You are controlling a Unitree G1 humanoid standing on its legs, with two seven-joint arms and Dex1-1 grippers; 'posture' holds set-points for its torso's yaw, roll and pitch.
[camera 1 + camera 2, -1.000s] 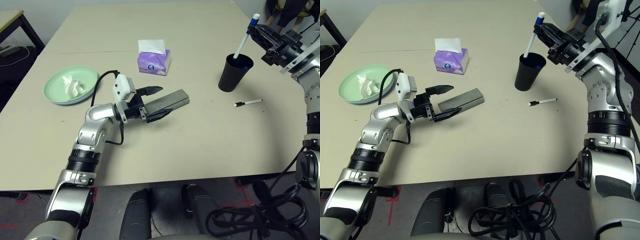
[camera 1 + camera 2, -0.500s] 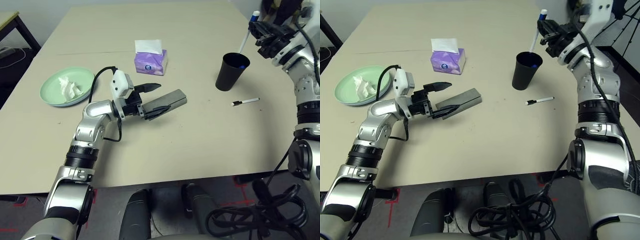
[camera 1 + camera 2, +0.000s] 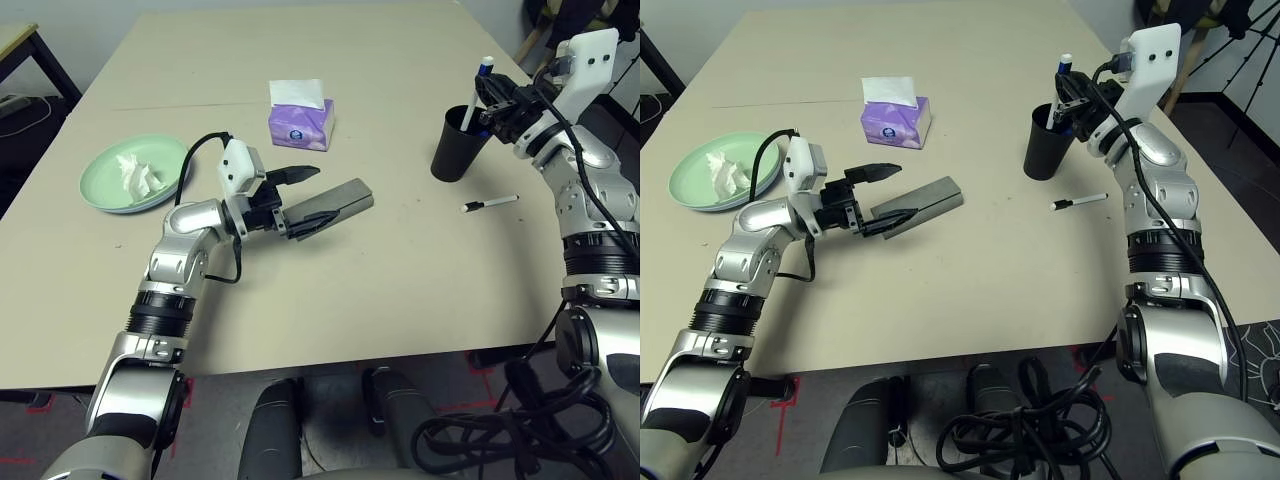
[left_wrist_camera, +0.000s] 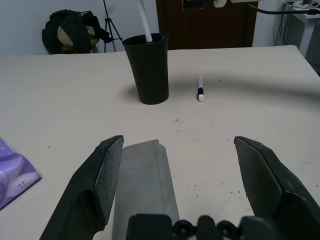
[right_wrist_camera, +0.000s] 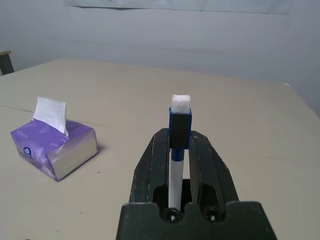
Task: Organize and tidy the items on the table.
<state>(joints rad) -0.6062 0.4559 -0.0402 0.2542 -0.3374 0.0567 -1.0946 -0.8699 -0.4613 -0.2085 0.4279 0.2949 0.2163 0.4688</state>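
The glasses case (image 3: 328,204) lay on the counter (image 3: 400,280) between the spread left jaws; the right jaws pinched a marker (image 5: 178,150).

Marker (image 3: 1061,90) tip hidden inside cup (image 3: 1049,145)

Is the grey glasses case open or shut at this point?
Shut. The grey glasses case lies flat on the table with its lid down, between the left gripper's open fingers.

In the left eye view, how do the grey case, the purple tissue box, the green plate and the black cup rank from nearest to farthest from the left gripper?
From the left gripper:
1. Grey case, right at its fingers.
2. Purple tissue box, just behind it.
3. Green plate, to its left, and black cup, to its right: too close to call.
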